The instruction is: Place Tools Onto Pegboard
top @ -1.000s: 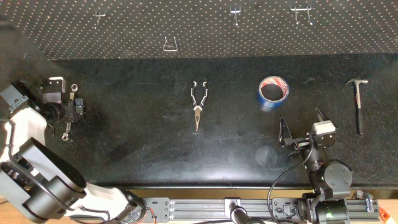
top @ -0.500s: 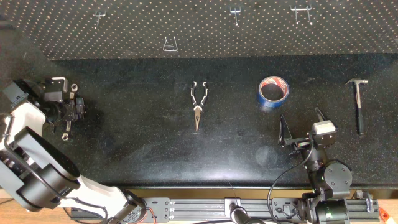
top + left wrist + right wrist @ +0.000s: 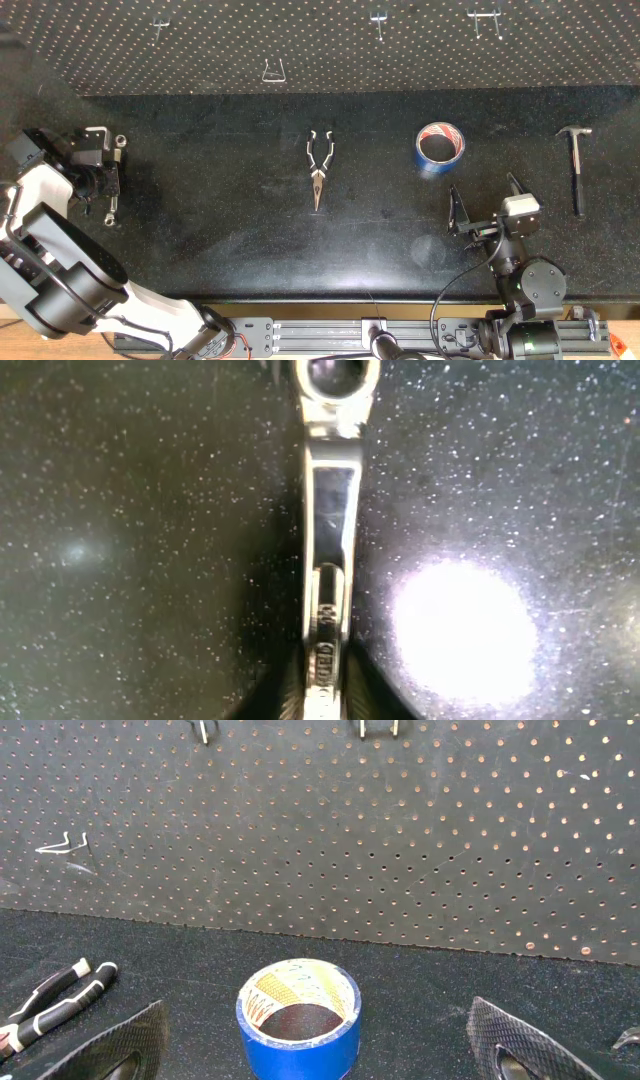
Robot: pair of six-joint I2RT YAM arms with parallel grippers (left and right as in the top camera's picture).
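A silver wrench (image 3: 113, 180) lies on the black table at the far left, its ring end (image 3: 120, 142) toward the pegboard (image 3: 330, 45). My left gripper (image 3: 106, 178) is shut on the wrench's shaft. In the left wrist view the wrench (image 3: 330, 510) runs straight out from between the closed fingers of the left gripper (image 3: 325, 685), low over the table. My right gripper (image 3: 483, 188) stands open near the front right, with nothing between its fingers (image 3: 110, 1045). It faces the blue tape roll (image 3: 298, 1018).
Needle-nose pliers (image 3: 318, 170) lie mid-table, the tape roll (image 3: 440, 148) to their right and a hammer (image 3: 575, 170) at the far right. Wire hooks (image 3: 272, 72) (image 3: 378, 20) (image 3: 485, 20) hang on the pegboard.
My left gripper has shifted slightly left and turned on the wrench, which now lies closer to straight. The right arm has not moved.
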